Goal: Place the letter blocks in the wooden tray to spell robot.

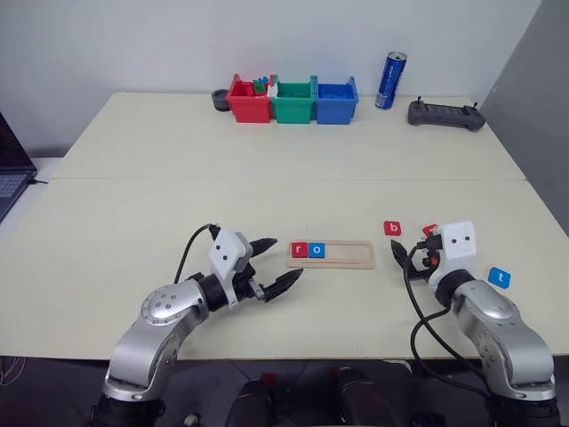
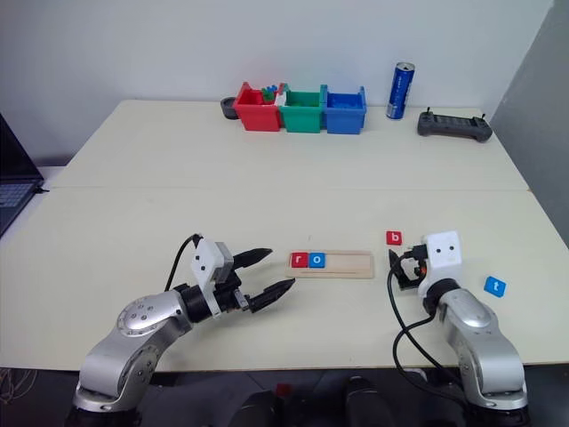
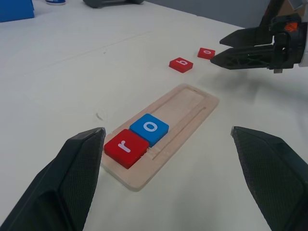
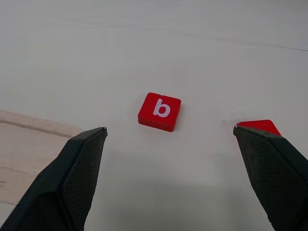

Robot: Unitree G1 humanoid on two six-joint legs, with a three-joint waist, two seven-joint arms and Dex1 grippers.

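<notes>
Here: r point(image 1: 299, 250) and o point(image 1: 319, 251) in tray point(image 1: 356, 260), b point(image 4: 160, 111) loose ahead of right gripper point(image 4: 171, 144), left gripper point(image 1: 276, 264) beside tray, both jaws apart.

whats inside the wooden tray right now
The wooden tray holds a red r block and a blue o block side by side at its left end; the remaining groove is bare wood.

On the pale desk point(image 1: 133, 222): long pale wooden tray point(image 1: 351, 260) at centre, red "r" tile point(image 1: 299, 250) and blue "o" tile point(image 1: 318, 251) side by side in its left end. Right of tray, apart: red "b" tile point(image 1: 392, 229); farther right, blue "t" tile point(image 1: 499, 277). Along far edge, left to right: red, green, blue plastic bins point(image 1: 293, 100), blue can point(image 1: 389, 80), dark controller point(image 1: 445, 114).
</notes>
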